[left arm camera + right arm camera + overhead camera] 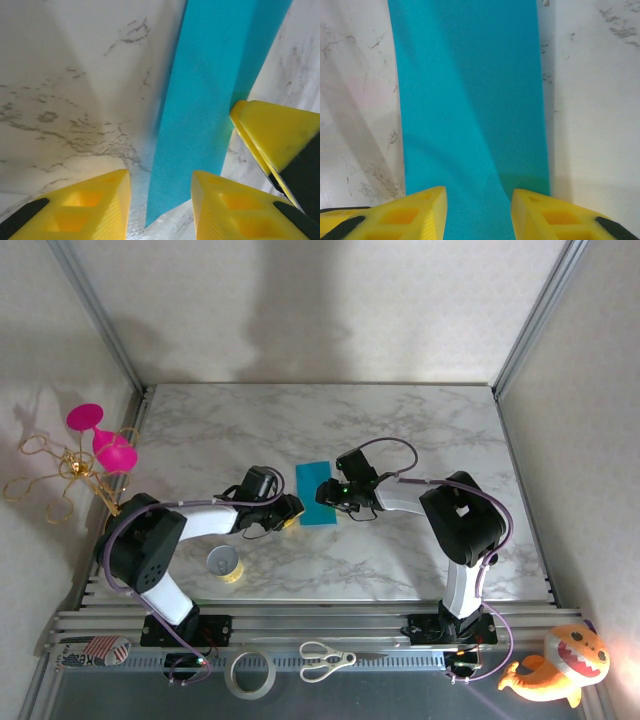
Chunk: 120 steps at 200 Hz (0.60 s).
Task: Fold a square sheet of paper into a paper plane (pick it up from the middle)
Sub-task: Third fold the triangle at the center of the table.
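I read the square sheet of paper (210, 90) as thin, matt teal paper with a fine grain. The tabletop (420, 430) beneath it is a smooth, marble-patterned surface with a faint sheen. The fingers (85, 205) of the left gripper (160, 175) are matt yellow plastic with black parts behind. Along the bottom of the top view, the rails (330, 620) look like dull silver metal.

Nothing in the room can be read: no word, number or brand mark comes out on any surface. The square sheet of paper (312, 480) is plain teal on the face that shows. The small striped object (100, 648) by the near left rail has a red-and-white pattern, too small to tell if any is lettering.
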Each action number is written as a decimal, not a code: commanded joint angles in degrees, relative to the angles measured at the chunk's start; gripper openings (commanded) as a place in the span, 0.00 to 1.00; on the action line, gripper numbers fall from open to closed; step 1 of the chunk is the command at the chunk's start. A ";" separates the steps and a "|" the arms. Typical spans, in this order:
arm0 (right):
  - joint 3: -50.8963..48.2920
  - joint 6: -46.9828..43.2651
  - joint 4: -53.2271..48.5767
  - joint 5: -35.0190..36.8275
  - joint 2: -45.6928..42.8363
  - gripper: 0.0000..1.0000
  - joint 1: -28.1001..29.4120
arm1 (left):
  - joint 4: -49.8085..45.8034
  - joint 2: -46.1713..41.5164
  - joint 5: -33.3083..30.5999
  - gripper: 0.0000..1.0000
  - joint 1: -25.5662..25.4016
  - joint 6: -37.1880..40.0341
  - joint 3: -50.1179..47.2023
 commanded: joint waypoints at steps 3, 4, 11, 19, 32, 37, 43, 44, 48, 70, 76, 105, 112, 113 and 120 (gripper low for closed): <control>-1.68 0.30 -2.51 0.29 2.23 0.41 -0.34 | 1.15 1.10 1.05 0.34 -0.54 1.13 0.61; -1.68 0.29 -2.52 0.33 2.23 0.41 -0.34 | 1.15 1.10 1.05 0.34 -0.54 1.18 0.63; -1.71 0.31 -2.53 0.35 2.23 0.41 -0.34 | 1.22 1.37 1.27 0.33 -0.54 1.38 0.97; -1.69 0.35 -2.45 0.34 2.34 0.41 -0.34 | 1.32 1.61 1.54 0.31 -0.54 1.79 1.46; -1.59 0.42 -2.45 0.18 2.49 0.41 -0.34 | 1.24 2.12 1.76 0.30 -0.54 2.65 2.39; -1.55 0.46 -2.52 0.08 2.59 0.40 -0.32 | 1.24 2.39 1.97 0.29 -0.54 2.92 2.70; -1.43 0.42 -2.73 0.02 2.58 0.40 -0.34 | 1.37 2.73 2.31 0.28 -0.54 3.12 3.04; -1.42 0.39 -2.72 0.02 2.58 0.40 -0.30 | 1.39 2.75 2.34 0.28 -0.54 3.18 3.11; -1.34 0.34 -2.83 0.02 2.59 0.40 -0.34 | 1.56 3.00 2.60 0.27 -0.53 3.36 3.30; -1.12 0.15 -3.25 0.27 2.41 0.40 -0.42 | 2.94 4.12 4.27 0.25 -0.45 3.55 4.36; -1.14 0.03 -3.32 0.28 2.40 0.40 -0.43 | 3.01 4.26 4.53 0.25 -0.37 3.63 4.80; -1.11 -0.14 -3.45 0.19 2.49 0.40 -0.56 | 3.04 4.75 4.93 0.25 0.46 4.40 6.57; -1.15 -0.28 -3.50 0.18 2.49 0.40 -0.61 | 3.08 4.82 4.93 0.24 0.76 4.55 6.77; -1.15 -0.31 -3.50 0.19 2.54 0.40 -0.61 | 3.08 4.85 4.93 0.24 0.82 4.55 6.78; -1.16 -0.33 -3.58 0.19 2.51 0.40 -0.69 | 3.08 5.01 4.93 0.24 1.11 4.72 6.96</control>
